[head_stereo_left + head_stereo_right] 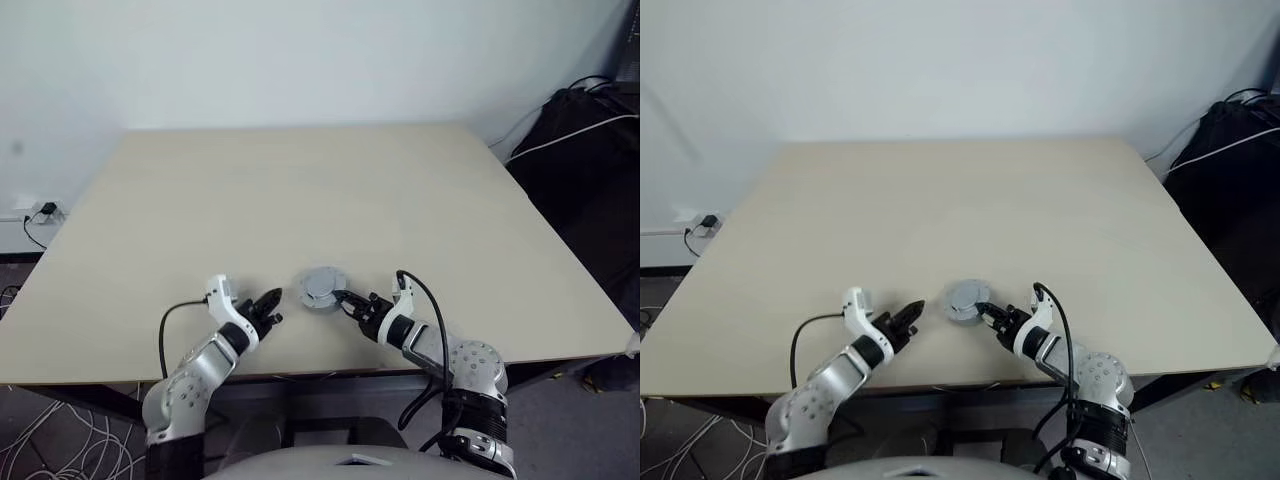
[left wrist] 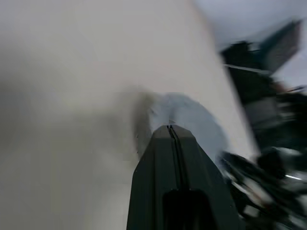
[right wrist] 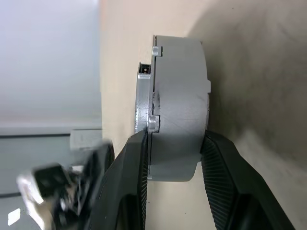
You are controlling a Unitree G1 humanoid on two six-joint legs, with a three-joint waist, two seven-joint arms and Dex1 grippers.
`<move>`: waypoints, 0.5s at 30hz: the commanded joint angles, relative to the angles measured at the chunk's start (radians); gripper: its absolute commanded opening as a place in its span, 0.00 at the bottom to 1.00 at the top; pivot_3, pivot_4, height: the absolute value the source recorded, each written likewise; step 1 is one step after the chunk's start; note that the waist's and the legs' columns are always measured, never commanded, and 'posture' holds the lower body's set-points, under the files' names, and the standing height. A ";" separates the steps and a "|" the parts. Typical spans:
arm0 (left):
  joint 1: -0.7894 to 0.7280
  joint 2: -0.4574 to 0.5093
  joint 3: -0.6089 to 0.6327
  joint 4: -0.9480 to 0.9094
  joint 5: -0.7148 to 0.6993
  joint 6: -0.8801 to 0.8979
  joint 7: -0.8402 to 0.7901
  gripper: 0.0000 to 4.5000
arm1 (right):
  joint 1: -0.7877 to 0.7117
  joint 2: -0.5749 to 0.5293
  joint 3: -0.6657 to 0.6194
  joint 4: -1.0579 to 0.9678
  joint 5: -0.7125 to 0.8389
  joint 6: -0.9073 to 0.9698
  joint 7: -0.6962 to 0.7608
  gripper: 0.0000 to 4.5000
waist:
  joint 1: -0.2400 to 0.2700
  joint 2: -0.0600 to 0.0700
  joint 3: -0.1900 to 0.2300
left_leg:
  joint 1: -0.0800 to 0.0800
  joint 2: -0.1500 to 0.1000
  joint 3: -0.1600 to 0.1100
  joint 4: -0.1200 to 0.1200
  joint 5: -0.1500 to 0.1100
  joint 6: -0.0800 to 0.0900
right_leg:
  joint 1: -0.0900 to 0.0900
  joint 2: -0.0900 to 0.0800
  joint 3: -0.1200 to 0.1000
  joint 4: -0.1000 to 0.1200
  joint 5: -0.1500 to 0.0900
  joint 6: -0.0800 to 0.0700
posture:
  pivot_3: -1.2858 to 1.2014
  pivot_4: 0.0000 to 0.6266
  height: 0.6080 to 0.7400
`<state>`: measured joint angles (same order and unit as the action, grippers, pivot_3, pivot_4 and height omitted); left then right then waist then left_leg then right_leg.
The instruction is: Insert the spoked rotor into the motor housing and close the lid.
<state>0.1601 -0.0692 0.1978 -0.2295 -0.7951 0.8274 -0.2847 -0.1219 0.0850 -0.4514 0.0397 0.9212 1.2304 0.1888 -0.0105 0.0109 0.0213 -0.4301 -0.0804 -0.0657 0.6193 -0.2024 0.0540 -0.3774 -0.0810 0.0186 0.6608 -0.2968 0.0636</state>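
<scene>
The motor housing [image 3: 180,108] is held just above the beige table [image 1: 320,190], near the table's front edge and roughly midway along it. From the right wrist view it reads as a grey cylindrical body with the lid [image 3: 142,103] seated flush on one face, a small raised hub projecting from the lid's centre. The spoked rotor cannot be made out; whether it is inside cannot be told.

The right gripper [image 1: 345,300] is at the housing's right side, reaching in from the front edge. Its two black fingers [image 3: 129,172] stand part-way apart and straddle the assembly, one against the lid's face, the other against the opposite face of the housing body. It has hold of the housing.

The left gripper [image 1: 270,303] lies just left of the housing, clear of it, with a bare strip of table between. Its fingers are pressed fully together, as the left wrist view shows, and hold nothing.

Well right of the housing, beyond the table's right edge, a black bag [image 1: 585,150] with white cables stands on the floor. Far left of the housing, a wall socket [image 1: 45,210] with a plug is visible.
</scene>
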 commanded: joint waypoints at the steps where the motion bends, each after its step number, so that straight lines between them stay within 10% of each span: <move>1: 0.060 -0.122 -0.023 -0.057 -0.091 -0.041 0.003 0.00 | -0.016 0.047 -0.005 -0.098 0.133 -0.006 0.035 0.28 | 0.000 0.001 0.001 | 0.000 0.000 0.000 0.000 0.000 0.000 | 0.000 0.000 0.000 0.000 0.000 0.000 | 0.52 0.00 1.00; 7: 0.103 -0.152 -0.039 -0.012 -0.266 -0.063 0.008 0.00 | -0.032 0.059 0.016 -0.134 0.233 -0.009 -0.012 0.28 | 0.000 0.001 0.001 | 0.000 0.000 0.000 0.001 0.000 0.000 | 0.001 0.001 0.000 0.000 0.000 0.000 | 0.52 0.00 1.00; 15: 0.121 -0.144 -0.057 0.024 -0.496 -0.096 -0.020 0.50 | -0.046 0.035 0.057 -0.136 0.290 -0.027 -0.056 0.28 | 0.000 0.001 0.001 | 0.000 0.000 0.000 0.001 0.000 0.000 | 0.001 0.001 0.001 0.000 -0.001 -0.001 | 0.52 0.00 1.00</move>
<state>0.2744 -0.0637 0.1570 -0.1974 -1.2328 0.7496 -0.2909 -0.1321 0.0836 -0.4145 -0.0466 1.1465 1.2249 0.1223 -0.0107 0.0118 0.0222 -0.4299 -0.0804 -0.0656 0.6207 -0.2023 0.0541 -0.3763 -0.0802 0.0191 0.6606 -0.2974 0.0624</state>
